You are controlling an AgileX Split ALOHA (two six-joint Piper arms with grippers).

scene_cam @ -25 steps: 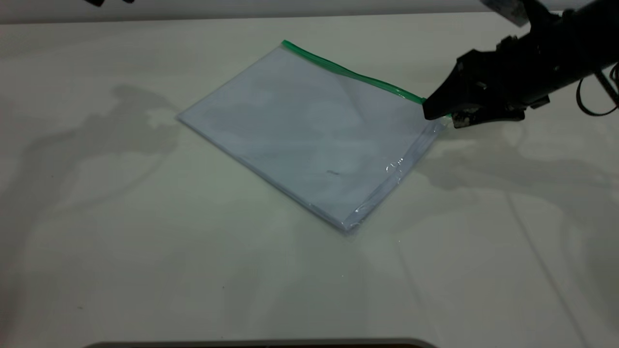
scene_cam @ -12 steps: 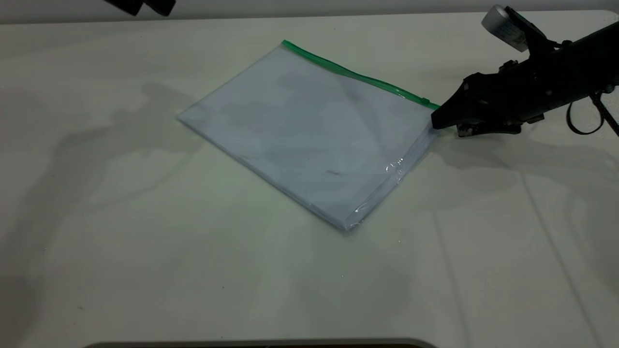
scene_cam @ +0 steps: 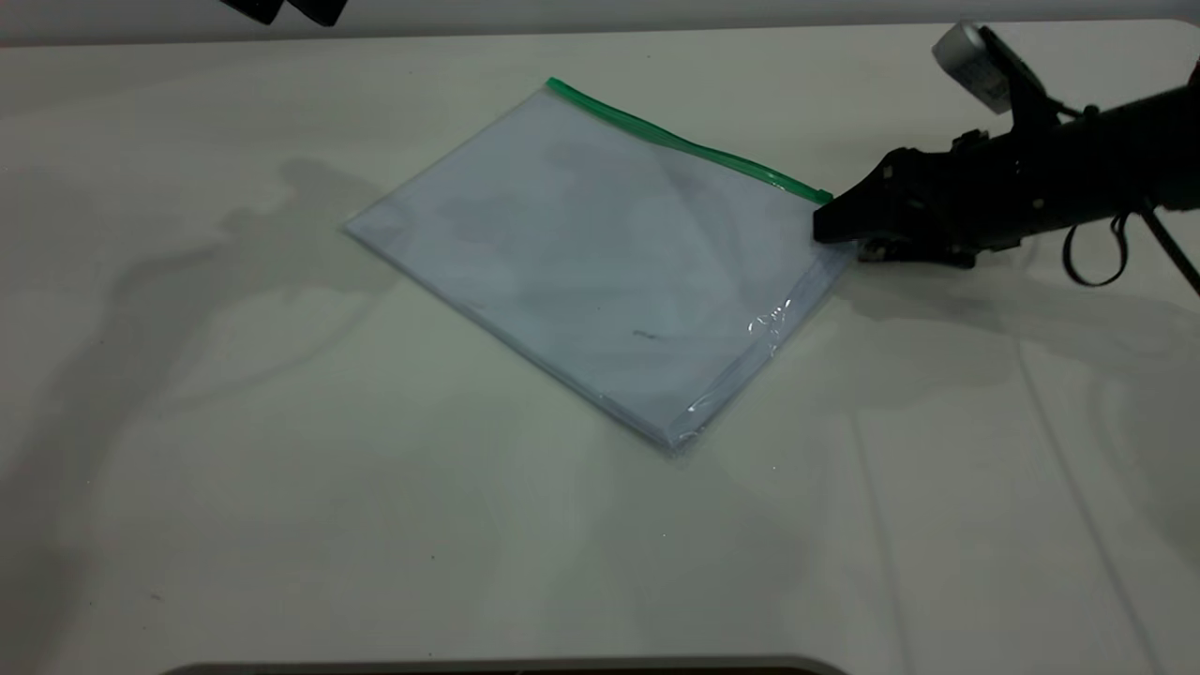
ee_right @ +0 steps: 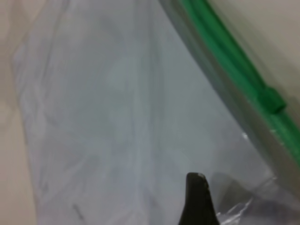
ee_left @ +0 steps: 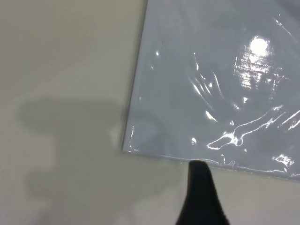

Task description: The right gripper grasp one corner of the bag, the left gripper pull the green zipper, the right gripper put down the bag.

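Observation:
The bag (scene_cam: 600, 253), a clear pouch with white sheets inside, lies flat on the table. The green zipper (scene_cam: 675, 141) runs along its far edge, and its slider tab (scene_cam: 823, 196) sits at the right end. My right gripper (scene_cam: 830, 234) lies low at the bag's right corner, just below the tab, jaws wide apart around the corner. In the right wrist view one finger (ee_right: 197, 201) is over the plastic, near the green zipper (ee_right: 225, 56) and tab (ee_right: 273, 101). My left gripper (scene_cam: 281, 9) hangs open at the far left, above the table. Its finger (ee_left: 201, 197) is beside the bag's edge (ee_left: 211, 93).
The pale table (scene_cam: 281, 469) stretches wide to the left of the bag and in front of it. The right arm's looped cable (scene_cam: 1092, 253) hangs behind the gripper. A dark rim (scene_cam: 506, 667) shows at the table's front edge.
My right gripper dropped lower and slid left onto the bag's right corner. My left gripper came further into view at the top left. The bag has not moved.

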